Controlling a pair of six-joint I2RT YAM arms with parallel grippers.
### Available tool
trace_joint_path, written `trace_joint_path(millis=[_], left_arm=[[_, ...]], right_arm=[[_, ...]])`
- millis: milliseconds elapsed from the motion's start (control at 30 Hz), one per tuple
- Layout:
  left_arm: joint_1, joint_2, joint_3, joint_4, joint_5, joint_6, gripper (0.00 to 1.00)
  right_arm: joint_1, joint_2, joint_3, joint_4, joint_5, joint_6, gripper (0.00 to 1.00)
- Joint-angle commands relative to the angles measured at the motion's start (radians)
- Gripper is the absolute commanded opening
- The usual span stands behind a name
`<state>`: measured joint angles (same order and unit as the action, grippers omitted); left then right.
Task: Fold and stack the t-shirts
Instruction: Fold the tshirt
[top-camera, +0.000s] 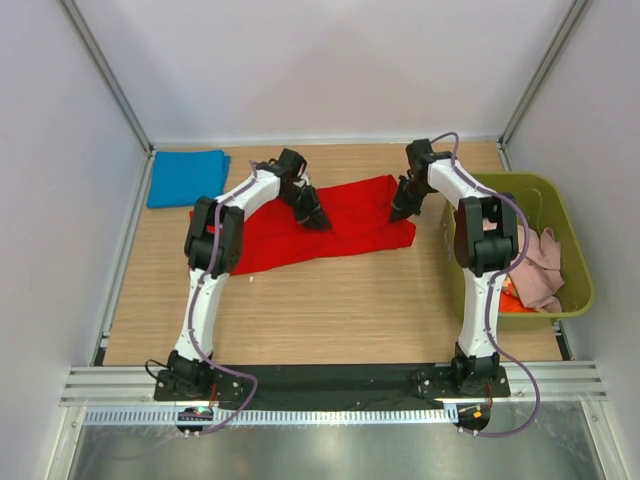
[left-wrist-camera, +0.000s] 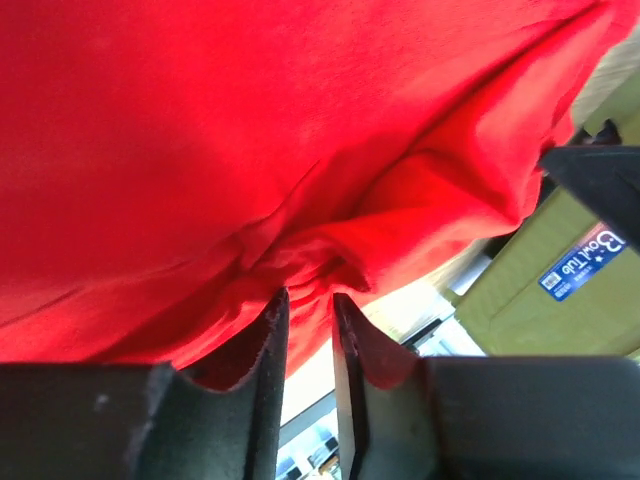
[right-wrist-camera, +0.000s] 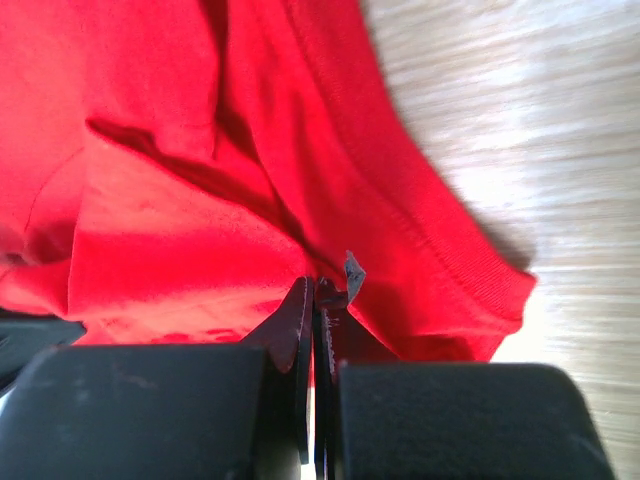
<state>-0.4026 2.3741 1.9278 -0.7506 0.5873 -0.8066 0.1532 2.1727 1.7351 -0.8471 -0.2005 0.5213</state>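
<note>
A pale wooden table (top-camera: 330, 310) sits inside white walls. The red t-shirt (top-camera: 350, 215) lies spread across the far middle of it, wrinkled and not squared up. The left hand (top-camera: 310, 215) is down near the shirt's middle. Its wrist view shows the two fingers (left-wrist-camera: 268, 370) a narrow gap apart, with a bunched fold of the red cloth (left-wrist-camera: 300, 150) loose beneath their tips. The right hand (top-camera: 403, 210) is at the shirt's right side, near its far corner. There the fingers (right-wrist-camera: 300, 320) are pressed together on a thin edge of the cloth (right-wrist-camera: 170, 220), with bare table just to the right. A folded blue t-shirt (top-camera: 187, 177) lies flat in the far left corner, well apart from both hands. At the right edge stands an olive-green bin (top-camera: 575, 250) holding a pale pink t-shirt (top-camera: 540, 265) and an orange one (top-camera: 512, 300).
</note>
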Motion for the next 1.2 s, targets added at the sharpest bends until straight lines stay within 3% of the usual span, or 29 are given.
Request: trace_joint_path(millis=[0,67,100,200,367,600,867,1167], left_arm=[[0.002,-0.027,0.036,-0.074,-0.027,0.062,0.30],[0.004,-0.052,0.034,-0.087,-0.079,0.081,0.35],[0.004,-0.071,0.031,-0.089,-0.099,0.095,0.37],[0.004,-0.139,0.023,-0.070,-0.168,0.129,0.44],[0.004,-0.185,0.020,0.025,-0.187,0.187,0.54],[-0.015,-0.079,0.106,0.037,-0.103,0.287,0.58],[-0.054,-0.035,0.112,0.031,-0.126,0.349,0.57],[-0.059,-0.018,0.120,0.031,-0.133,0.365,0.58]], right_arm=[[-0.006,0.019,0.050,0.007,0.050,-0.046,0.02],[-0.003,0.030,0.089,-0.015,0.062,-0.061,0.09],[0.000,0.029,0.102,-0.018,0.072,-0.070,0.20],[0.006,0.010,0.141,-0.010,0.093,-0.098,0.36],[0.026,0.027,0.219,0.008,0.064,-0.119,0.46],[0.058,0.127,0.331,0.074,-0.086,-0.148,0.44],[0.078,0.216,0.406,0.106,-0.134,-0.145,0.27],[0.085,0.222,0.391,0.092,-0.093,-0.179,0.28]])
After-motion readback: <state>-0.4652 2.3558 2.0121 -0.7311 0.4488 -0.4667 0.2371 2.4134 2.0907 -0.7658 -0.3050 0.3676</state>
